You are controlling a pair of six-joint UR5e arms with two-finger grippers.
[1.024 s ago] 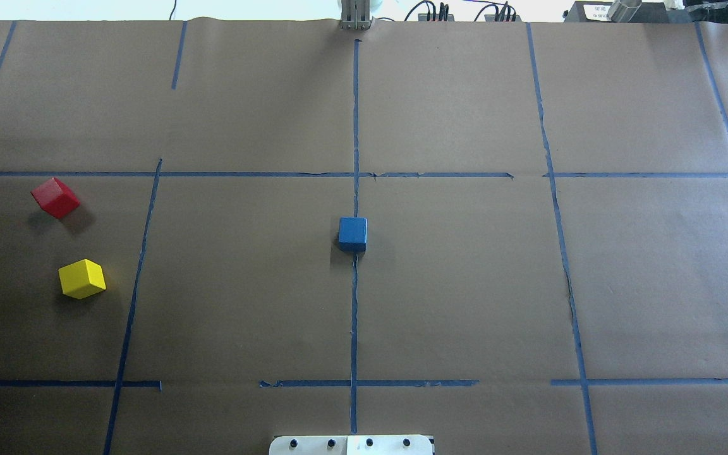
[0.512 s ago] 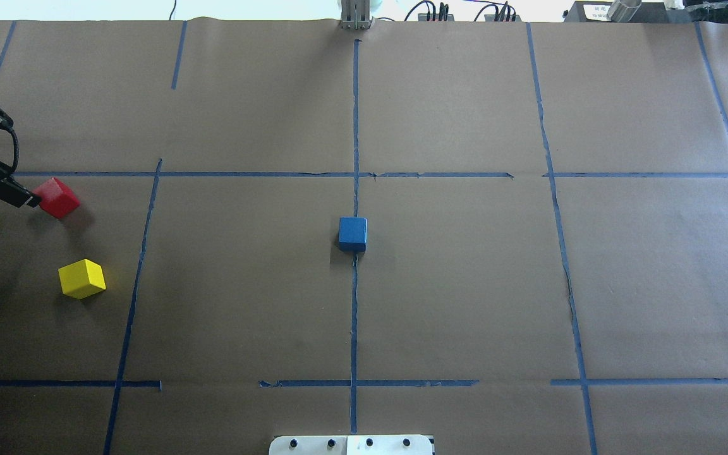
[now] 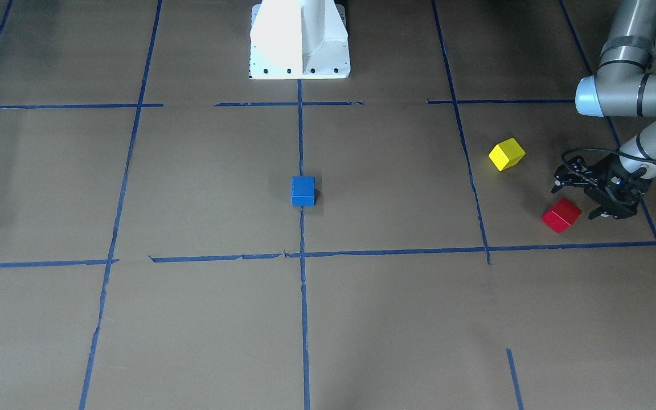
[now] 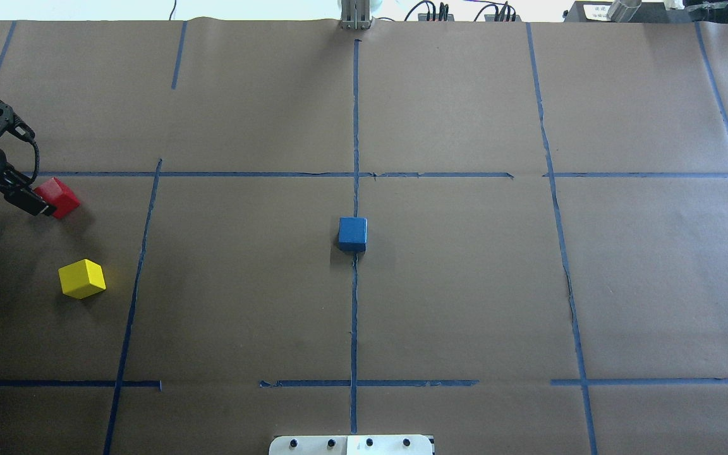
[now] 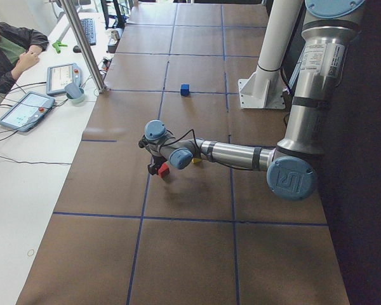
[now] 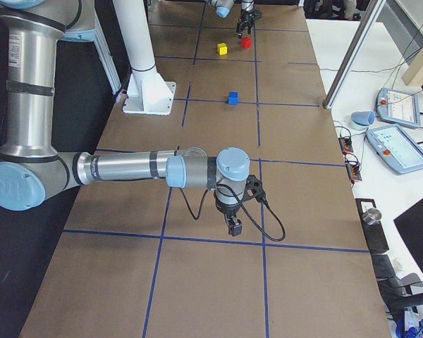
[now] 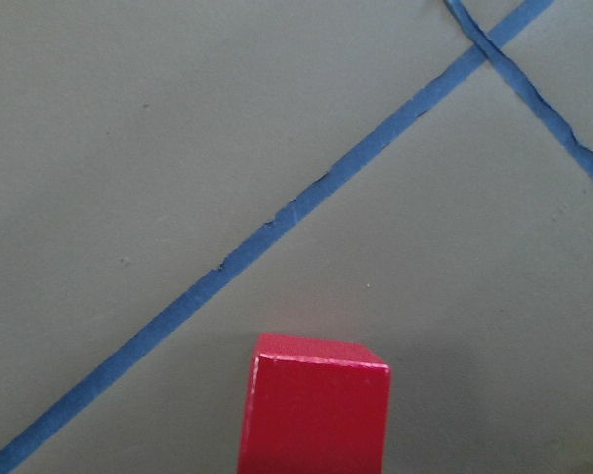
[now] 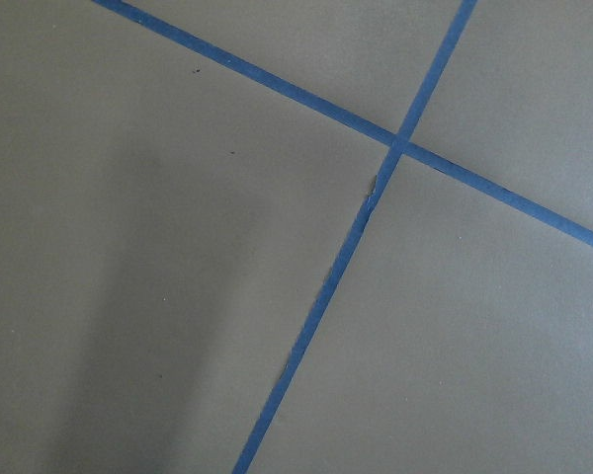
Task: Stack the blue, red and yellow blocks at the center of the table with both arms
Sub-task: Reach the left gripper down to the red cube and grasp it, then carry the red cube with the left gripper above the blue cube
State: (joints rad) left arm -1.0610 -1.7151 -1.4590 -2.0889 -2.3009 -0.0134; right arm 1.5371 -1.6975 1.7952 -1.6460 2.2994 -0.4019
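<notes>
Closest to the robot, the yellow block (image 4: pixel 81 279) sits loose on the table (image 4: pixel 465 284) toward the left end and is best left alone for now. A little farther out, the blue block (image 4: pixel 352 233) stands on the centre tape line (image 4: pixel 355 126), ready to serve as the base of the stack. Off at the right end, the right fingers (image 6: pixel 233 227) hang above a tape crossing. Whether they are parted or closed I cannot tell. Farthest out, the red block (image 4: pixel 60 197) rests flat on the table, turned at an angle to the grid. The left fingers (image 4: pixel 28 201) are just beside it on its outer side; they look parted and grip nothing. The step in hand appears to be picking up the red block. To do it well, the wrist should turn so the fingers meet two opposite flat faces rather than corners. They should then centre over the block, come down far enough to hold it by its middle, and close without nudging it toward the yellow one.
</notes>
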